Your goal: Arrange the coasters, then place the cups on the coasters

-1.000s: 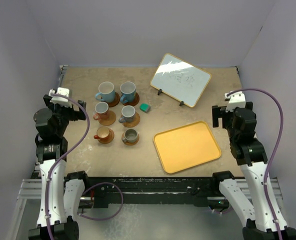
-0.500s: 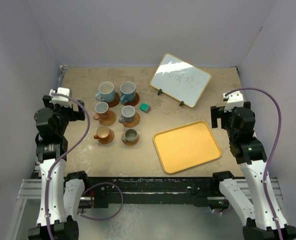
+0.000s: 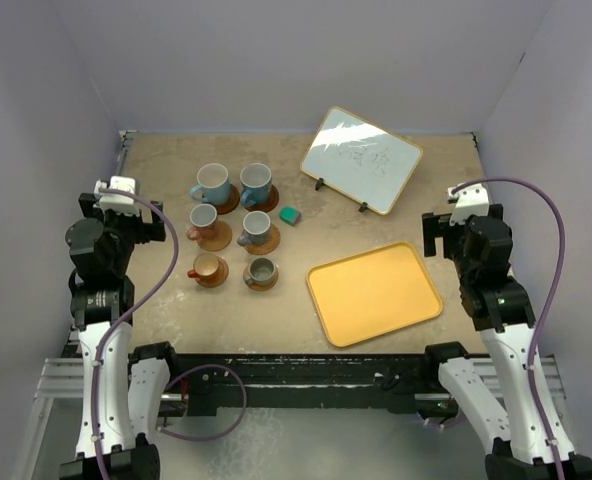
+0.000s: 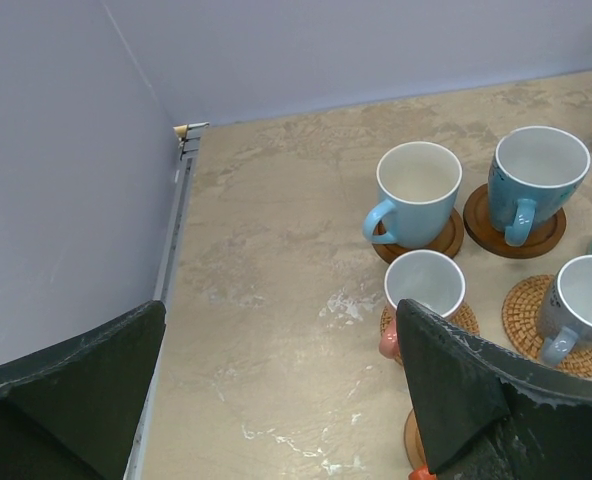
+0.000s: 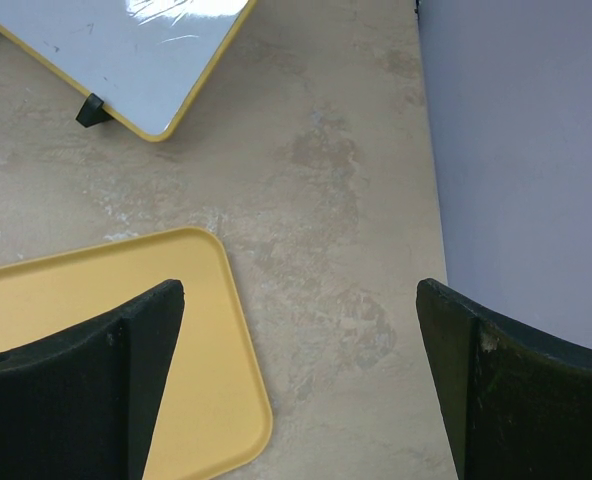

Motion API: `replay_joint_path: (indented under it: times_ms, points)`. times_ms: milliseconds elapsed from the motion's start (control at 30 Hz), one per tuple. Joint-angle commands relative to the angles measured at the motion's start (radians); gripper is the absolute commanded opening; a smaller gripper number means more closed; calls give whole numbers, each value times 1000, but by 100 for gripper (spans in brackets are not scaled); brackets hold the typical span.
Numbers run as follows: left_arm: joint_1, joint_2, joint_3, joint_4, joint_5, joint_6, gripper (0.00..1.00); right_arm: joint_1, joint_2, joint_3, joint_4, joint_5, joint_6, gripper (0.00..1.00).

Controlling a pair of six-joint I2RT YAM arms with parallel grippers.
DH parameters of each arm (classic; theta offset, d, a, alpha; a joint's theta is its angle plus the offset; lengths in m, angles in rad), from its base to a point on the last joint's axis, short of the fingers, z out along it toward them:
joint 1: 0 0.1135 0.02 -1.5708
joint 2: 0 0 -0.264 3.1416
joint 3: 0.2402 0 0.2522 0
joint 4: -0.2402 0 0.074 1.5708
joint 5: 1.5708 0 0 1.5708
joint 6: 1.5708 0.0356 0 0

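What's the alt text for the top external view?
Six cups sit on coasters in a two-by-three grid at left on the table, a teal block beside them; to the right, an empty yellow tray and a whiteboard. Left fingers and right fingers stand open, empty.

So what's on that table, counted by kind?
Cups: 6
Coasters: 6
Teal block: 1
Yellow tray: 1
Whiteboard: 1
Total: 15
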Motion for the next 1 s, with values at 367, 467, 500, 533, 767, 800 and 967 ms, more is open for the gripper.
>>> replay_joint_path:
  times_ms: [367, 467, 500, 533, 767, 800, 967]
  points:
    - [13, -11, 42, 10, 4, 16, 93, -2, -21, 6, 27, 4, -17, 100]
    - [16, -12, 41, 10, 5, 18, 93, -2, -22, 6, 27, 2, -17, 100]
    - [16, -14, 40, 10, 6, 17, 93, -3, -22, 6, 27, 1, -17, 100]
    - [18, -15, 41, 9, 6, 18, 93, -2, -22, 6, 27, 1, -17, 100]
    - [18, -12, 39, 10, 9, 20, 93, -2, -20, 6, 26, 1, -17, 100]
    - [18, -11, 38, 11, 8, 19, 93, -2, -20, 6, 25, 0, -17, 100]
    - [19, -9, 38, 9, 24, 24, 93, -2, -20, 7, 26, 0, -18, 100]
